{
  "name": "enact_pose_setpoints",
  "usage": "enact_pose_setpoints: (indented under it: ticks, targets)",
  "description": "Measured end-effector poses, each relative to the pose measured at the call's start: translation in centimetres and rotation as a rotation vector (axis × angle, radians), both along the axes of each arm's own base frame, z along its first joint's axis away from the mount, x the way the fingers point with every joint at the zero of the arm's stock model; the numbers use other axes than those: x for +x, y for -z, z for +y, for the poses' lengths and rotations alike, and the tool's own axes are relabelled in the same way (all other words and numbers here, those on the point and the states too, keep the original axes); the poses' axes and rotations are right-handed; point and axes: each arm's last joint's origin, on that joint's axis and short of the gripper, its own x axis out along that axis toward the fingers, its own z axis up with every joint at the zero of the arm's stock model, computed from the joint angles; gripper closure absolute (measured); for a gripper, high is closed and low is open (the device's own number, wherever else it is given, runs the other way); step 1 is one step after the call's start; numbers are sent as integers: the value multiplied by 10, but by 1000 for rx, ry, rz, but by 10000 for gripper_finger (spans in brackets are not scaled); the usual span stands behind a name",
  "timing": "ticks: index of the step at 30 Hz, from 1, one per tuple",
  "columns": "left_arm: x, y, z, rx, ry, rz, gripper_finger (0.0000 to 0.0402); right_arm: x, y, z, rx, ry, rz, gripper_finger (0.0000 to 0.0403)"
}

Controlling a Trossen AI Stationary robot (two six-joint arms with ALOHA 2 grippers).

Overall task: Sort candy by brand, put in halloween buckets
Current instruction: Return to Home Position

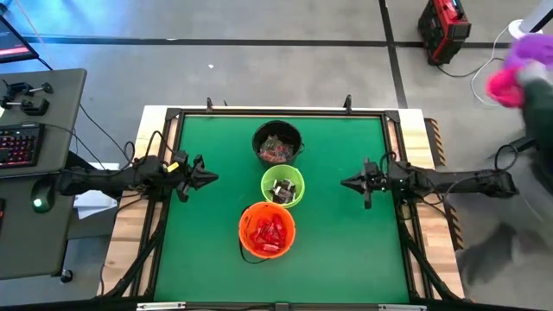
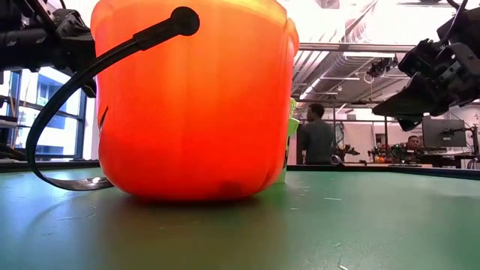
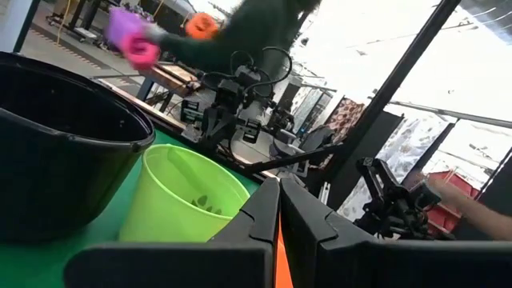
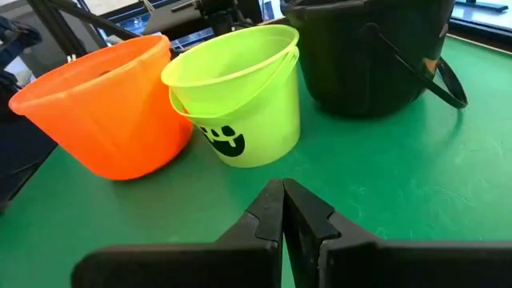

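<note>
Three buckets stand in a row down the middle of the green table: a black bucket farthest, a lime green bucket in the middle, an orange bucket nearest. Each stands on its base and holds candy: reddish mixed pieces in the black one, silvery-dark pieces in the green one, red pieces in the orange one. My left gripper hovers left of the buckets, shut and empty. My right gripper hovers right of them, shut and empty. The wrist views show the shut fingers of the left and right grippers above the table.
The orange bucket fills the low view, its black handle drooping to the table. A person in dark clothing holding pink and purple things moves at the table's far right. People stand in the room behind. Green table surface lies bare around the buckets.
</note>
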Motion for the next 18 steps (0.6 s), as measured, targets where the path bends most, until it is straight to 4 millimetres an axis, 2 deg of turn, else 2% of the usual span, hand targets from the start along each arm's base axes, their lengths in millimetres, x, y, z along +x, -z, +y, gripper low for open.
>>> enact_pose_setpoints:
  ticks: [9, 18]
  targets:
    - [0, 0, 0, 0, 0, 0, 398, -1, -2, 1, -1, -5, -19, 403]
    - [-10, -6, 0, 4, -9, -78, 398, -16, -29, 1, -21, -2, -333, 402]
